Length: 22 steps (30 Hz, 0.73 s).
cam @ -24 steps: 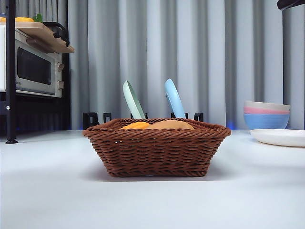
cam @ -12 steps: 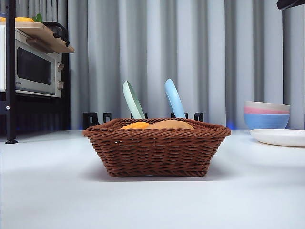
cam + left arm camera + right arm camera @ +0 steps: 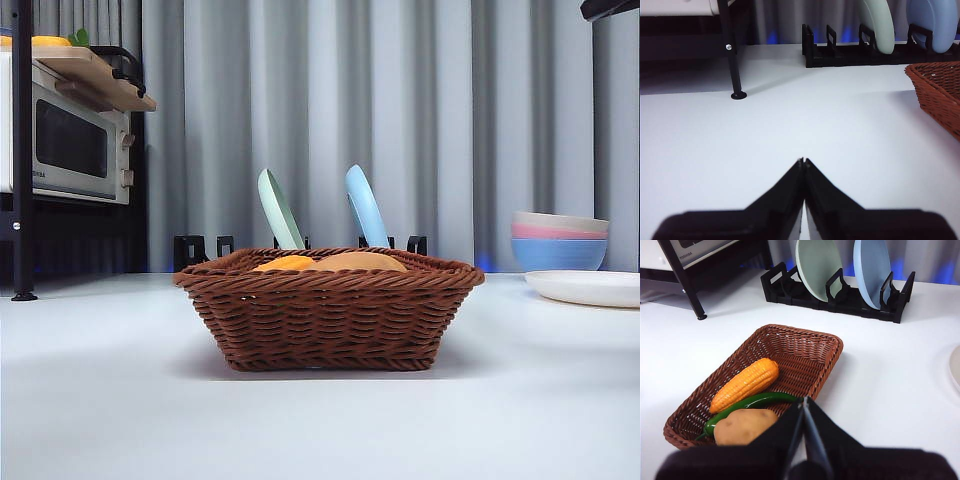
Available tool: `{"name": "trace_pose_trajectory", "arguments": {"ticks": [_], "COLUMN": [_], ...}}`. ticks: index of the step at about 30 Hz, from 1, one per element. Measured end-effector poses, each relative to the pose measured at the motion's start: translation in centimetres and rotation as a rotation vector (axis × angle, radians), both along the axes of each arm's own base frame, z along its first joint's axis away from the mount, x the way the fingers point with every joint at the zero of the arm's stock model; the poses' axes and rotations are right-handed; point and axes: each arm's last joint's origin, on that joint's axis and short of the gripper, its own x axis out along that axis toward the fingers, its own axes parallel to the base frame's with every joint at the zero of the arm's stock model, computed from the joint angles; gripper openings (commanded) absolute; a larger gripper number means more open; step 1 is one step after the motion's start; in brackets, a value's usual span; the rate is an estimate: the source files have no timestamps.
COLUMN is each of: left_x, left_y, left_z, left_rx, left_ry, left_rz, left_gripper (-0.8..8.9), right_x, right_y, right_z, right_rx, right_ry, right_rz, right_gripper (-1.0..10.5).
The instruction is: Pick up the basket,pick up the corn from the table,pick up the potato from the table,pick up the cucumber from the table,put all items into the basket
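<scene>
I see the basket (image 3: 328, 308) at centre frame on the table (image 3: 120, 400), holding the corn (image 3: 745, 384), cucumber (image 3: 752, 405) and potato (image 3: 744, 426). My left gripper (image 3: 803, 161) and right gripper (image 3: 803, 399) are both pressed together, empty.

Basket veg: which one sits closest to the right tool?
The potato. It lies at the basket end under the right tool; the cucumber runs beside it, and the corn lies beyond both.
</scene>
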Motion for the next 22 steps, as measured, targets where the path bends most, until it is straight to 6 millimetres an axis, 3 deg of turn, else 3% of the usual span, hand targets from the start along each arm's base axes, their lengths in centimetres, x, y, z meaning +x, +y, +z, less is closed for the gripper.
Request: {"name": "trace_pose_trajectory", "arguments": {"ticks": [17,22], "left_x": [0.0,0.0], "left_y": [0.0,0.0], "left_z": [0.0,0.0], "left_rx": [0.000,0.000], "left_ry": [0.000,0.000], "left_rz": [-0.001,-0.001], "left_gripper": [-0.03,-0.03], "right_x": [0.0,-1.5], "right_y": [0.0,-1.0], "right_z": [0.0,0.7], "right_rx": [0.000,-0.034], "right_ry": [0.000,-0.099], "right_rz": [0.000,-0.039], "right_gripper": [0.0,0.0]}}
